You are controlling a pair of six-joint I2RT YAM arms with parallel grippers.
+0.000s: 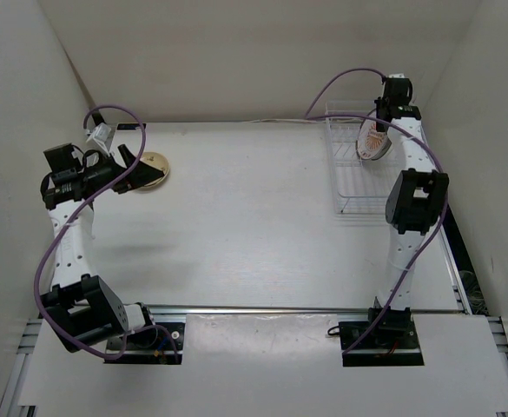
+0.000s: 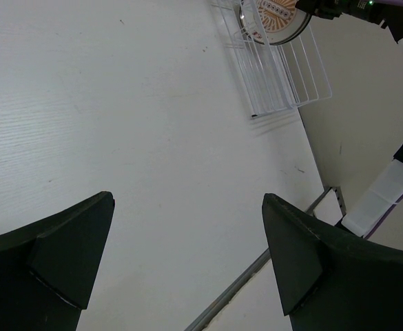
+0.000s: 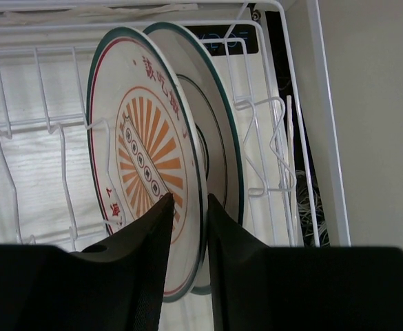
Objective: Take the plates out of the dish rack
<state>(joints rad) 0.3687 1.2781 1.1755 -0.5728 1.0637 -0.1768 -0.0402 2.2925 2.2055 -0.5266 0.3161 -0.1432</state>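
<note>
**Item:** the patterned plate stands on edge in the dish rack, at the upper right of the overhead frame. A second plate stands close behind it.

**Handling, judged:** rigid, glazed and slick, breakable, fairly light. Only the rack keeps it upright.

**Best hold:** the exposed rim, one finger on each face. It should come straight out along its slot so it does not knock its neighbour.

**Right pincer:** my right pincer is narrowed astride that rim. One finger lies across the orange face and the other sits in the gap between the two plates. I cannot tell whether both fingers bear on it.

**Left pincer:** my left pincer is spread wide, holding nothing, above bare tabletop.

**Also noted:** a tan plate lies flat on the tabletop at the upper left of the overhead frame.
</note>
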